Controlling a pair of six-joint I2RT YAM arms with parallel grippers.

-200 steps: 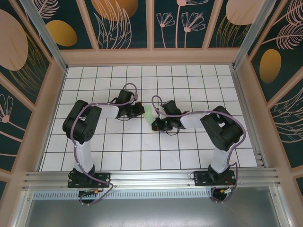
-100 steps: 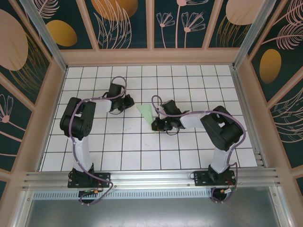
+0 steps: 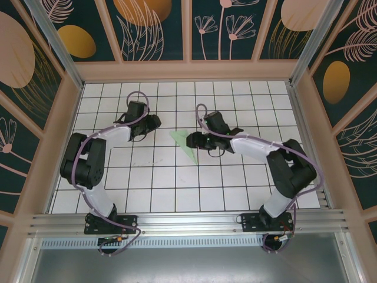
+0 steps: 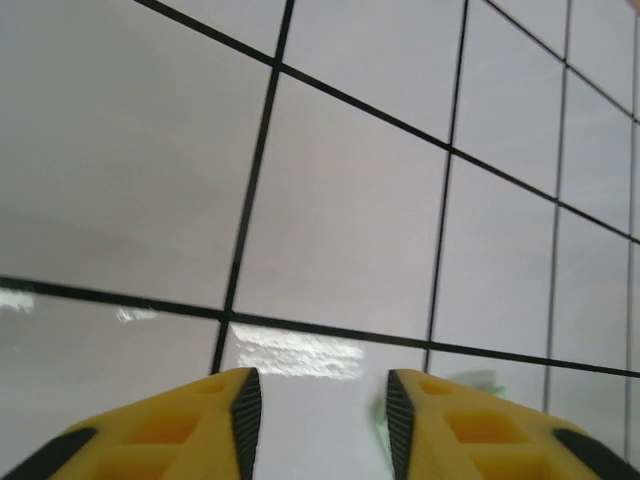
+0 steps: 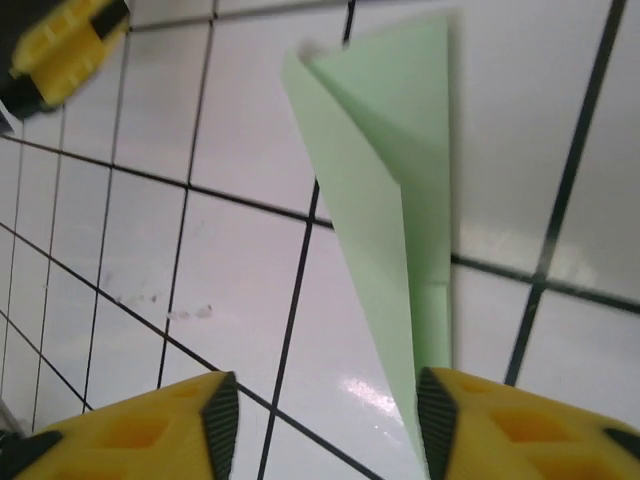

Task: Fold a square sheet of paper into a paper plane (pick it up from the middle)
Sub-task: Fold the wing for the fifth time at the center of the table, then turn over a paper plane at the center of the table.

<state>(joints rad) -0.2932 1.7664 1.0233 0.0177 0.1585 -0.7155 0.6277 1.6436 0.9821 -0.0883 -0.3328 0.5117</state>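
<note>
Overhead view of a white tiled table with my two black arms bent inward over it. The plane, a slim pale green dart, lies flat near the middle of the table, a little toward the far edge, its long point aimed at the near right corner. My right gripper sits just beside the plane's right side. My left gripper is apart from it, toward the far left corner.

From the right wrist I see yellow fingers spread wide with nothing between them but tile and the plane's narrow end. The left wrist view shows its jaws parted too, over bare tile. Neither gripper holds anything.

I judge the folding to be done or nearly so, with the paper let go and lying loose. If a lift is wanted next, it calls for closing on the plane's middle ridge without crushing the layers. Thin paper flat on a smooth tile will be hard to get a finger under.

Hard to make out: the plane's narrow end runs behind my right-hand finger and off the frame, so I cannot tell whether they touch. In the left wrist view a faint green blur sits by one finger, too soft to read
</note>
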